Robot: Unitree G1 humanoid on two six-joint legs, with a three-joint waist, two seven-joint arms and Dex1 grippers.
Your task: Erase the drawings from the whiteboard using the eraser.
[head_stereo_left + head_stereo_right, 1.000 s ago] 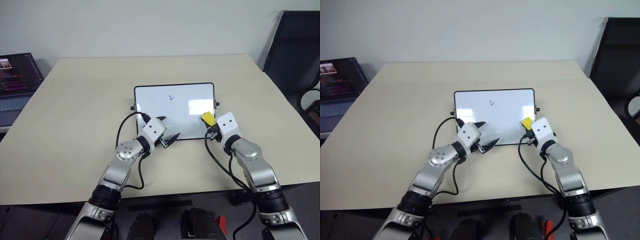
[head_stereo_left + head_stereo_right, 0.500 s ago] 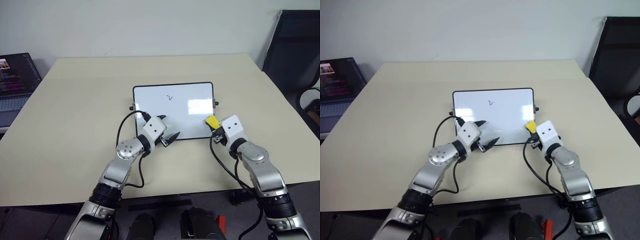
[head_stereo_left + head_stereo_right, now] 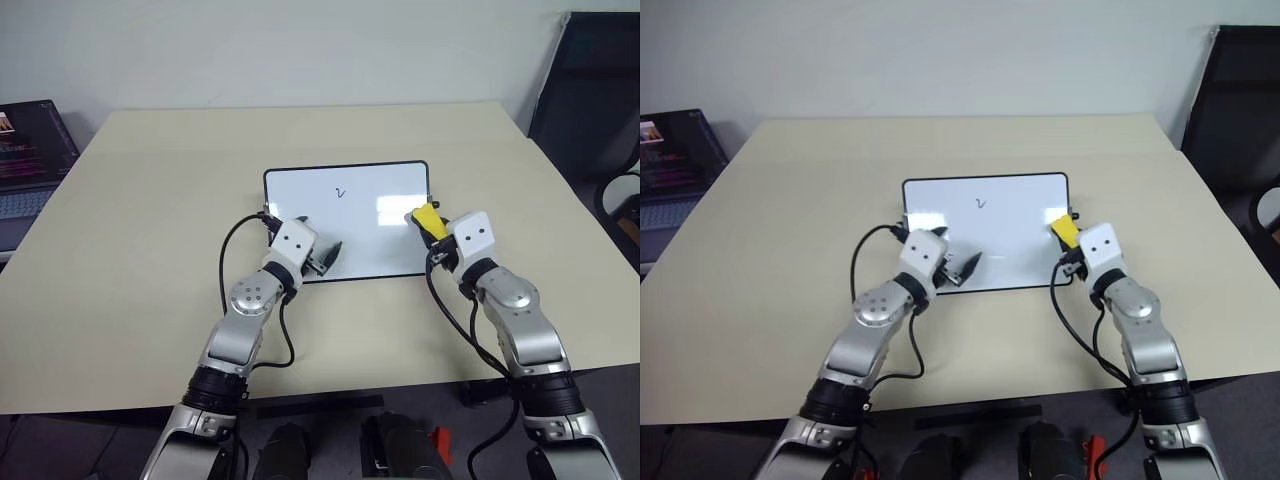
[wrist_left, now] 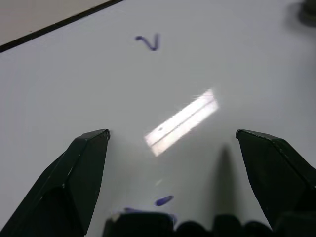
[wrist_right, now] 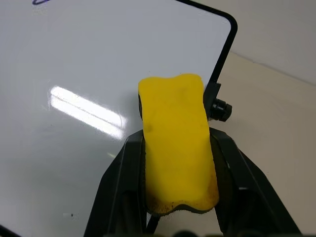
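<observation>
Eraser pinched in our right gripper over the whiteboard near its right edge — our left gripper spread wide above its near-left part, drawings beyond

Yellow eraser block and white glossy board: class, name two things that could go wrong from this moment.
1. The yellow eraser block, clamped in the right gripper, sits at the right edge of the white black-framed whiteboard, beside a small black knob; a stroke could catch it.
2. The open left gripper hovers over the board without pinning it, so wiping towards the small squiggle might slide the board.
</observation>
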